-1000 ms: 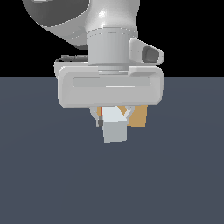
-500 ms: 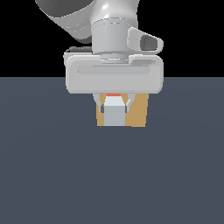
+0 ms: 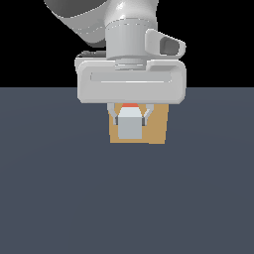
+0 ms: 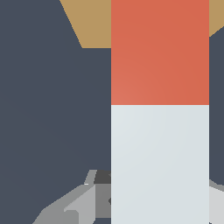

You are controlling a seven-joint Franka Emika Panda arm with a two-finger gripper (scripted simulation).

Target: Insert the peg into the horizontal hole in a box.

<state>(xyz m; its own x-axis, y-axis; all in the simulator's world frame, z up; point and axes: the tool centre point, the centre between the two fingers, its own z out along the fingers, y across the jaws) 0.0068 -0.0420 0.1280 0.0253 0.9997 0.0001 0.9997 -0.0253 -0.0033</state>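
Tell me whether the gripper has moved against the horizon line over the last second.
Yes. In the exterior view the gripper, shut on the peg, has risen relative to the dark floor's horizon and now lines up in front of the box.

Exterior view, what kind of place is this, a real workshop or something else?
Most likely a simulated test scene, not a real room: a flat, featureless dark grey floor under a plain black backdrop, and untextured shapes, a tan box and a grey-and-red peg held in the gripper.

A flat, dark slate-blue floor (image 3: 59, 198) fills the lower two-thirds of the exterior view beneath a plain black backdrop (image 3: 30, 44), evenly lit.
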